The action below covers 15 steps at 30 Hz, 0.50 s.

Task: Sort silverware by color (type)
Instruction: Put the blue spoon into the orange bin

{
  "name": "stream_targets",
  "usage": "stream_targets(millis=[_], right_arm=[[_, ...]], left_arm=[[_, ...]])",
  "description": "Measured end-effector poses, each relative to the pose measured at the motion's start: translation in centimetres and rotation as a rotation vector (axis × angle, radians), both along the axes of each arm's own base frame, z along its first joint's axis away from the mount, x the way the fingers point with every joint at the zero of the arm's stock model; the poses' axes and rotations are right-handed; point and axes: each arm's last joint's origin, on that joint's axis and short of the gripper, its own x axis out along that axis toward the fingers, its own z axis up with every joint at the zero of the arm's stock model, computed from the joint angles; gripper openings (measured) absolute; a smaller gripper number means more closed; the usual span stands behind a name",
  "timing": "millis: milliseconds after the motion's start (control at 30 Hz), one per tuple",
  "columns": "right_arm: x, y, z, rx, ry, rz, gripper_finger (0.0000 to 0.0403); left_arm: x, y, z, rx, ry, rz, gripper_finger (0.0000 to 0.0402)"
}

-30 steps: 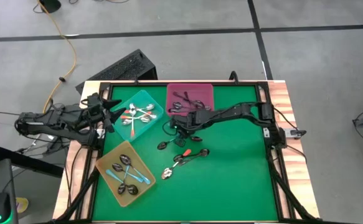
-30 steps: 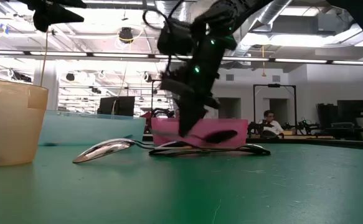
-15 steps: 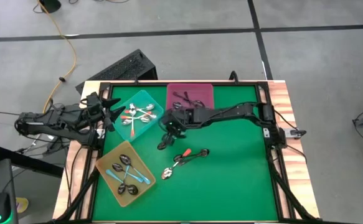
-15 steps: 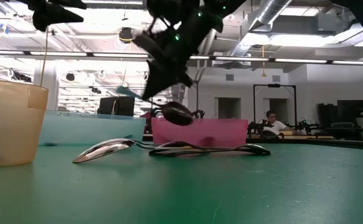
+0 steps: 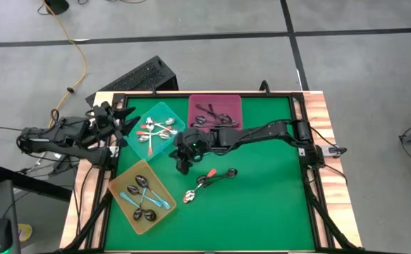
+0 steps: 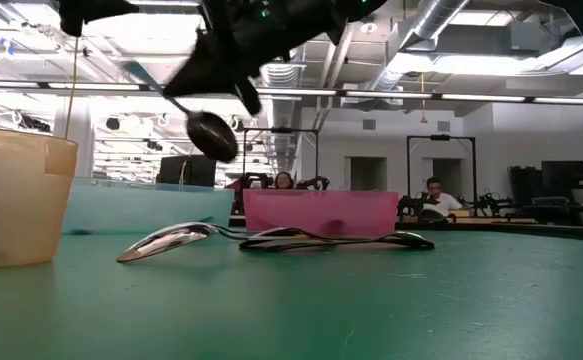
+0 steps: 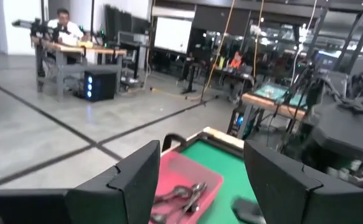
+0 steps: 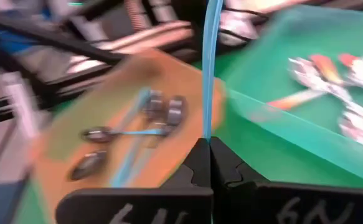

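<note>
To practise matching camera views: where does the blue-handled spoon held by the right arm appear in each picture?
High: spoon under the right end effector, mid-table.
Low: hanging upper left, bowl down.
Left wrist: not in it.
Right wrist: blue handle rising from the shut fingers.
Shared landmark: yellow tray.

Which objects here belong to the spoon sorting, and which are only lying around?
Belong to the job:
- blue-handled spoon held in the shut right pincer
- loose spoons on the green mat
- teal tray, pink tray, yellow tray with sorted spoons
- left pincer, open, waiting beside the teal tray

Only lying around:
- black computer mouse
- orange cable on the floor
</note>
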Motion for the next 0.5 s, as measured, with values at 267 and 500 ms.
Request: stream_targets(millis=[267, 500], right_arm=[[0.5, 1.6, 1.5, 0.016, -0.174, 0.134, 0.0001], [0.8, 2.8, 4.0, 0.014, -0.447, 0.282, 0.0001]], left_arm=[[0.0, 0.0, 0.5, 0.015, -0.040, 0.000, 0.0219], [0.0, 0.0, 0.5, 0.013, -0.043, 0.000, 0.0219]])
